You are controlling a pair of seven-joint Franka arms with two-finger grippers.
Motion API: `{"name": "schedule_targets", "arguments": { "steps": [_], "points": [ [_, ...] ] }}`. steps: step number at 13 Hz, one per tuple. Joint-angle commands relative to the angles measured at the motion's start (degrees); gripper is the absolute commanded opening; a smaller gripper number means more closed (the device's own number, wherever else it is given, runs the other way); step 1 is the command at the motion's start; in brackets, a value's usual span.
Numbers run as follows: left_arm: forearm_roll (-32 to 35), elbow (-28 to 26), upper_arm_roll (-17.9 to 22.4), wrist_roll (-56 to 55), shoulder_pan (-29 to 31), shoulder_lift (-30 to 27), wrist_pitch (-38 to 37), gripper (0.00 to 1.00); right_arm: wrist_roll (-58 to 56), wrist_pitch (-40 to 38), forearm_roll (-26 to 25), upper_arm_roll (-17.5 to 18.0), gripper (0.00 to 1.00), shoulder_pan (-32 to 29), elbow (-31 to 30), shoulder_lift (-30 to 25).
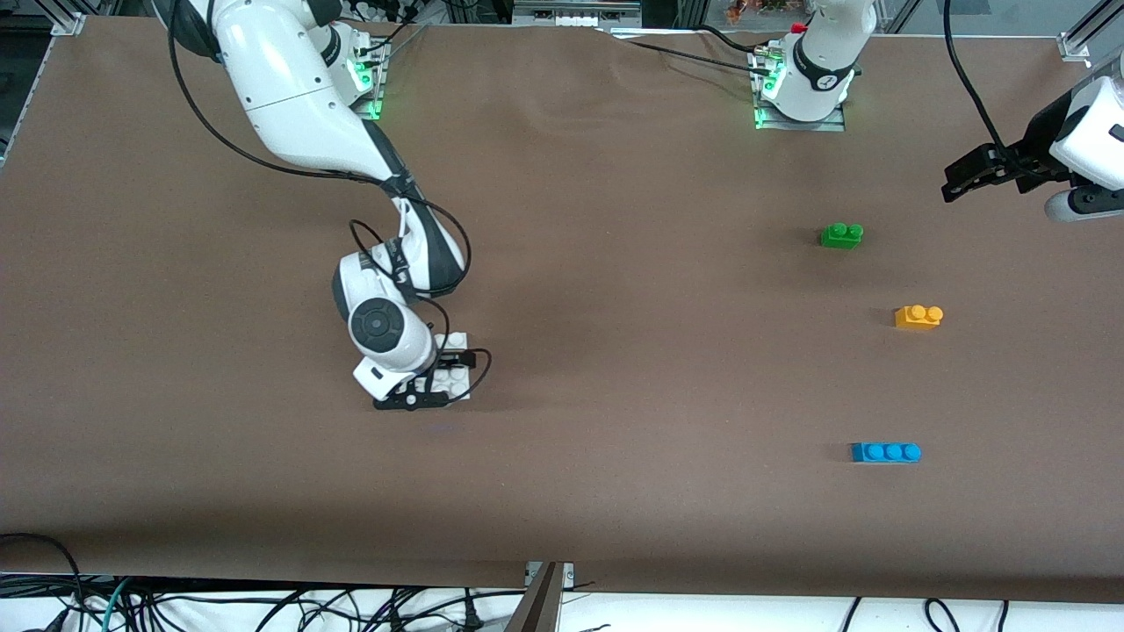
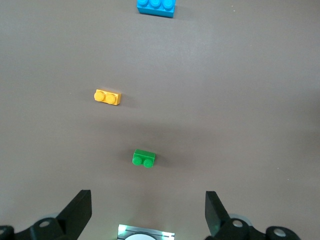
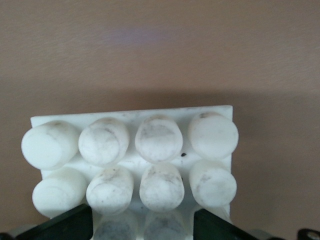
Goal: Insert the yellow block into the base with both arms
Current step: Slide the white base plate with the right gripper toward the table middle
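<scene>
Right hand point(image 1: 420, 386) low at base point(image 1: 456, 344), grip state unclear, likely to steady it. Left hand point(image 1: 966, 180) wide open, empty; block point(image 1: 918, 316) untouched on tabletop point(image 1: 615, 351).

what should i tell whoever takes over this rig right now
Left gripper: jaws open, empty, up in the air at the left arm's end of the table, waiting.
Right gripper: down at the base, jaws either side of it; cannot tell whether they grip it.
Yellow block: loose on the table, untouched, between the green brick and the blue brick.
Done: right arm has reached the base.
Left: pick up the yellow block, press it onto the base.
</scene>
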Motion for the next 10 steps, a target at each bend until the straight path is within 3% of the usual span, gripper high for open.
{"name": "schedule_targets", "arguments": {
  "steps": [1, 6, 10],
  "points": [
    [-1.1, 0.6, -0.2, 1.4, 0.5, 0.1, 0.0, 1.00, 4.5, 2.1, 1.7, 0.7, 1.00, 2.3, 0.3, 1.8],
    [-1.2, 0.6, -0.2, 1.4, 0.5, 0.1, 0.0, 1.00, 13.2, 2.2, 1.7, 4.4, 1.00, 4.3, 3.0, 1.9],
    [-1.2, 0.6, -0.2, 1.4, 0.5, 0.1, 0.0, 1.00, 19.8, 5.6, 1.6, 4.7, 1.00, 8.5, 3.3, 1.9]
  ]
}}
